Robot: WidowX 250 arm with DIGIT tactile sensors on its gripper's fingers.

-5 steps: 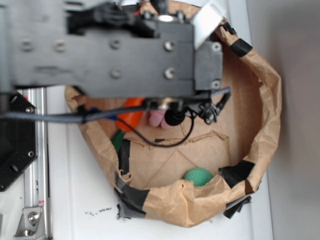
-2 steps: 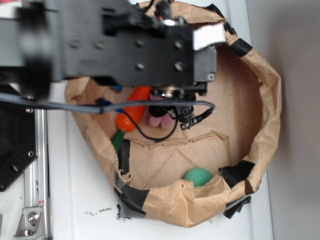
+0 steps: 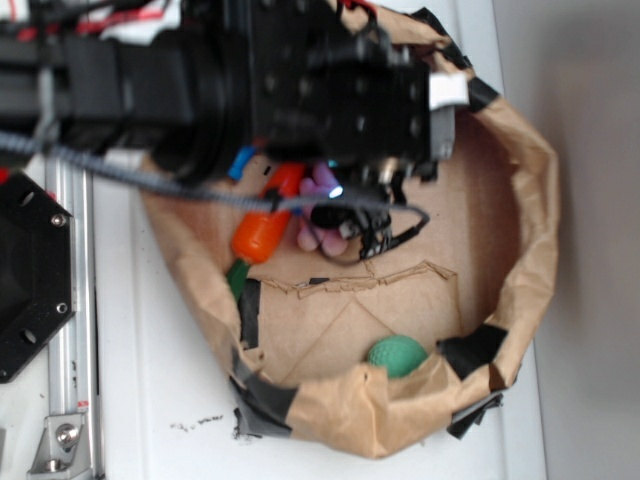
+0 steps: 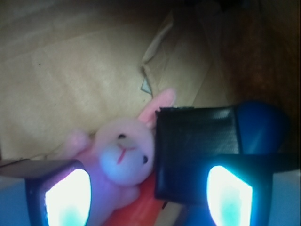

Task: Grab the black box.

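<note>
In the wrist view, the small matte black square box (image 4: 195,141) lies on the brown cardboard floor (image 4: 70,70) of the enclosure, touching the right side of the pink plush bunny (image 4: 123,157), whose one ear rises along the box's upper left corner. A rounded blue object (image 4: 262,129) sits against the box's right edge, and an orange object (image 4: 141,212) shows beneath the bunny at the bottom of the frame. The gripper (image 4: 148,197) hangs over them with its two fingers spread wide apart: one glowing pad (image 4: 68,197) sits at lower left over the bunny's side, the other (image 4: 228,195) at lower right over the lower part of the box, so the bunny's body and the left part of the box lie between them, with nothing pinched. In the exterior view, the black robot arm (image 3: 250,85) reaches across the top of the crumpled brown paper wall (image 3: 530,230) patched with black tape (image 3: 470,345); the box itself is hidden under the arm there. Below the arm the bunny (image 3: 318,232) peeks out beside an orange carrot-shaped toy (image 3: 262,228), and a green ball (image 3: 397,354) rests well apart near the front wall. A flat black hexagonal plate (image 3: 30,280) lies outside on the white table (image 3: 150,400).
</note>
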